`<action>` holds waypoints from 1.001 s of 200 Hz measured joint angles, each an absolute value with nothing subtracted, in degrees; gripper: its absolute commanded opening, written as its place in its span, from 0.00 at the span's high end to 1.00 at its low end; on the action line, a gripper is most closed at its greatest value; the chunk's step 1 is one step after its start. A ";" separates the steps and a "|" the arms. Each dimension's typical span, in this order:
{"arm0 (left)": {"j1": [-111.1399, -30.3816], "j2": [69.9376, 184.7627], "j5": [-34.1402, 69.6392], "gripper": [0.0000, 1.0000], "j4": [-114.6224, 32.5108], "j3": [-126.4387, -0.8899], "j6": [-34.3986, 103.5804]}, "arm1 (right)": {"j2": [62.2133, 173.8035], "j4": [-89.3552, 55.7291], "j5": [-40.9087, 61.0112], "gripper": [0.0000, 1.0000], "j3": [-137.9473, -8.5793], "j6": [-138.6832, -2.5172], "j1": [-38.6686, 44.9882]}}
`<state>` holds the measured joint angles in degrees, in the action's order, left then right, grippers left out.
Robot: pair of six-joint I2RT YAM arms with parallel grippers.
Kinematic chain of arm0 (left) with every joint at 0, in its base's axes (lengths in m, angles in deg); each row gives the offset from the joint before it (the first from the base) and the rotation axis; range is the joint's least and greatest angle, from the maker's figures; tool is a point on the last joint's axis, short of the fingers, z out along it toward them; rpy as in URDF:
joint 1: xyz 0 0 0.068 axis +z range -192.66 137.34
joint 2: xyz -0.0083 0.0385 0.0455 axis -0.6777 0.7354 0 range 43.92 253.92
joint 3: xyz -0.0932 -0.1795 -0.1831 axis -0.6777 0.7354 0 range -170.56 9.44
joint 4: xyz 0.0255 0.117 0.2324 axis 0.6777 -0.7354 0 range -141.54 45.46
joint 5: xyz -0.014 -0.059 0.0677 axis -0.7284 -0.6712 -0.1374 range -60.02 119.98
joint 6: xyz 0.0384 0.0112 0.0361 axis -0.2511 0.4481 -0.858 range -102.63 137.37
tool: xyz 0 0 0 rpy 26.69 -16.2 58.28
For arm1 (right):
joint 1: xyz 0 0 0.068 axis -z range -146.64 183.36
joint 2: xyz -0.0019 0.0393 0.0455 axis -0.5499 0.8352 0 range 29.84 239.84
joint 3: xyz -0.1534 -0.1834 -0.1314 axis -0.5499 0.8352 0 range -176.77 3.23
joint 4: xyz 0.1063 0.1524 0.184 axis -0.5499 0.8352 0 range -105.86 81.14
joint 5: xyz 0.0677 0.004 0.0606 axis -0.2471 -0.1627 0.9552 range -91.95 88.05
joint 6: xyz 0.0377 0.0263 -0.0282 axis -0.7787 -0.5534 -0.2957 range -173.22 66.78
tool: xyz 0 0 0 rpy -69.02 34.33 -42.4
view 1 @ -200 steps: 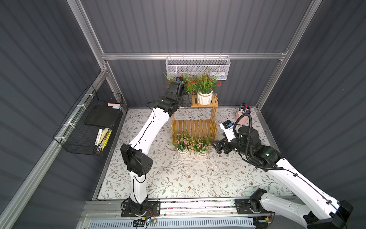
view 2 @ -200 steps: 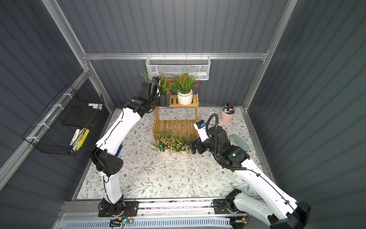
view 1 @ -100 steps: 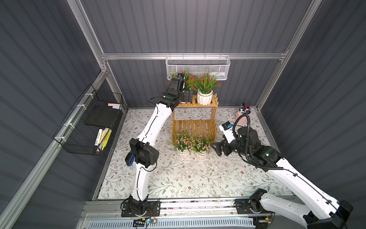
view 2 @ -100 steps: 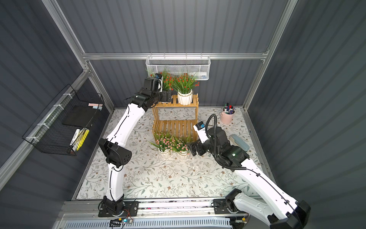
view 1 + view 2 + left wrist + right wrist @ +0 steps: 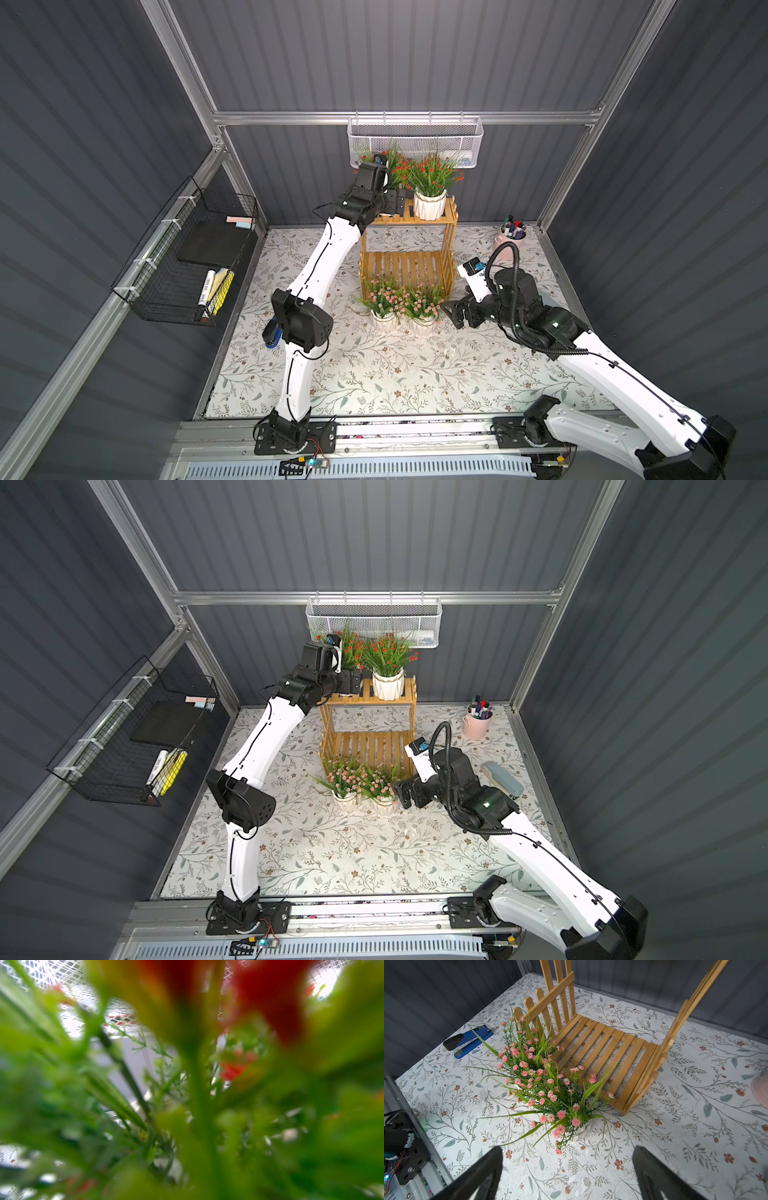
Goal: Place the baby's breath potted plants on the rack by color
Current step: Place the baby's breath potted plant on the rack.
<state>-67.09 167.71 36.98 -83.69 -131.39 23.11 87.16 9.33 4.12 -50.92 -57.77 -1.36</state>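
Observation:
The rack (image 5: 409, 266) stands at the back of the mat. One red baby's breath potted plant (image 5: 432, 187) sits on the right of its top tier. My left gripper (image 5: 400, 200) is shut on the second red plant (image 5: 394, 166) over the left of that tier; its pot is hidden, and its blurred foliage (image 5: 197, 1084) fills the left wrist view. Two pink plants (image 5: 382, 297) (image 5: 422, 305) stand side by side on the mat in front of the rack. My right gripper (image 5: 566, 1167) is open just right of them, nearest one pink plant (image 5: 558, 1109), touching nothing.
A white mesh basket (image 5: 415, 141) hangs on the back wall just above the red plants. A black wire basket (image 5: 187, 257) hangs on the left wall. A pink cup of pens (image 5: 512, 235) stands back right. A blue stapler (image 5: 467, 1041) and a pale blue stapler (image 5: 503, 779) lie on the mat.
My left gripper has moved the red plant only slightly, over the left of the rack's top tier. My right gripper has edged slightly toward the pink plants.

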 measured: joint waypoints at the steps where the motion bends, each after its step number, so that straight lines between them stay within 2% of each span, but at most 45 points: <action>1: -67.09 167.71 36.98 0.28 -83.69 -131.39 23.11 | 87.16 9.33 4.12 0.01 -50.92 -57.77 -1.36; 96: -67.09 166.18 36.98 0.26 -83.17 -129.01 23.37 | 87.16 8.37 4.10 0.01 -50.31 -57.79 -1.36; 109: -67.09 166.02 37.01 0.23 -83.00 -128.75 23.50 | 87.16 8.10 4.10 0.01 -50.03 -57.84 -1.36; 153: -67.13 165.96 37.01 0.01 -83.00 -128.66 23.48 | 87.16 7.86 4.10 0.01 -49.90 -57.97 -1.36; 200: -67.13 165.96 37.01 0.01 -83.13 -128.71 23.33 | 87.19 7.75 4.07 0.01 -49.90 -57.97 -1.36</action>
